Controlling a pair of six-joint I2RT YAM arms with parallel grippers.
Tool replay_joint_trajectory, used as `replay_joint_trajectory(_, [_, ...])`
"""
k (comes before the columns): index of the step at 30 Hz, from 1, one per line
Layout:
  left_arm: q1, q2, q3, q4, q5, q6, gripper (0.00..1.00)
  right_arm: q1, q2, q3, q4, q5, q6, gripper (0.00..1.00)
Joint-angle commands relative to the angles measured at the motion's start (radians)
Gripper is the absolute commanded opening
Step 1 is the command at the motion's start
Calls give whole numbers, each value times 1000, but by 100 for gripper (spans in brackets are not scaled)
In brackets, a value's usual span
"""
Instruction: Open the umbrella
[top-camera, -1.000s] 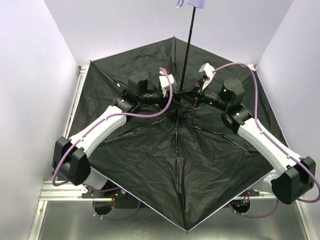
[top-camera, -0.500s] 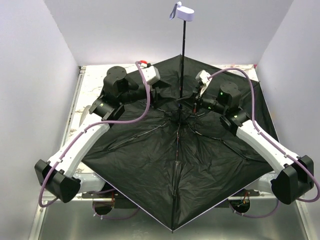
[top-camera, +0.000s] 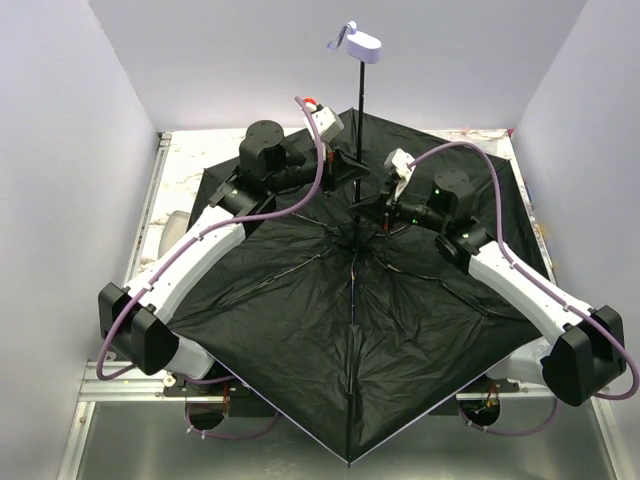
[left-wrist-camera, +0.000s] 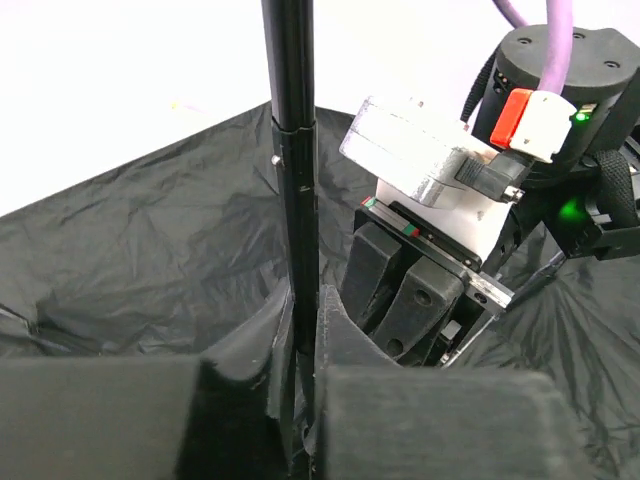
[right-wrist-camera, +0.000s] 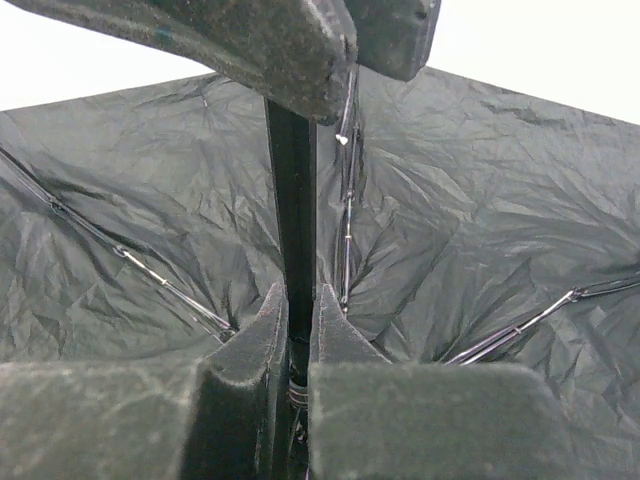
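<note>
Looking down on the umbrella (top-camera: 330, 330) sprawled upside down across the surface (top-camera: 185, 165), black lining up, thin ribs (right-wrist-camera: 150, 270) fanned out from the hub (top-camera: 355, 232). Pointing up and toward the far wall (top-camera: 250, 60) with the thin black shaft (top-camera: 361, 110), small lavender handle (top-camera: 358, 43) capping the far end.

Got both hands clamped on that shaft, pads pressed to it on either side in the wrist views. Left hand (top-camera: 355, 172) in from the left, gripping higher up. Right hand (top-camera: 370, 207) in from the right, gripping lower, just above the hub, so nearer the middle of the fabric. Stacked close along the same axis, nearly touching by the look of the left wrist view.

Guessing at a basically spread canopy already, so any last push probably needs to run straight along the shaft, not across it. Can't tell whether latched or not.

Both forearms angled inward over the fabric, wrists bent toward the middle.
</note>
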Motion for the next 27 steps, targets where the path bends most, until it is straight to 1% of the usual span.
replay_joint_trajectory(1, [0, 4, 25, 113, -10, -94, 0, 8, -17, -38, 27, -24, -28, 9])
replay_joint_trajectory(2, [1, 4, 23, 129, -1, -108, 0, 8, -16, -45, 0, -24, -41, 11])
replay_joint_trajectory(4, [1, 3, 26, 146, 9, -126, 0, 8, -23, -70, -38, -23, -64, 11])
replay_joint_trajectory(9, [2, -6, 32, 166, 20, -148, 0, 8, -41, -146, -62, 0, -108, 12])
replay_joint_trajectory(11, [1, -12, 35, 165, 28, -146, 0, 8, -32, -155, -79, 7, -126, 15])
replay_joint_trajectory(15, [1, -23, 31, 164, 46, -135, 0, 8, 2, -162, -96, 5, -162, 16])
replay_joint_trajectory(19, [3, -33, 28, 157, 47, -113, 0, 8, 22, -162, -112, 7, -195, 22])
replay_joint_trajectory(23, [3, -43, 8, 155, 49, -96, 0, 7, 26, -160, -113, 8, -194, 28])
replay_joint_trajectory(25, [5, -48, 1, 156, 51, -95, 0, 7, 26, -160, -111, 11, -193, 19])
replay_joint_trajectory(27, [10, -52, -4, 165, 49, -100, 0, 7, 29, -162, -109, 10, -191, 15])
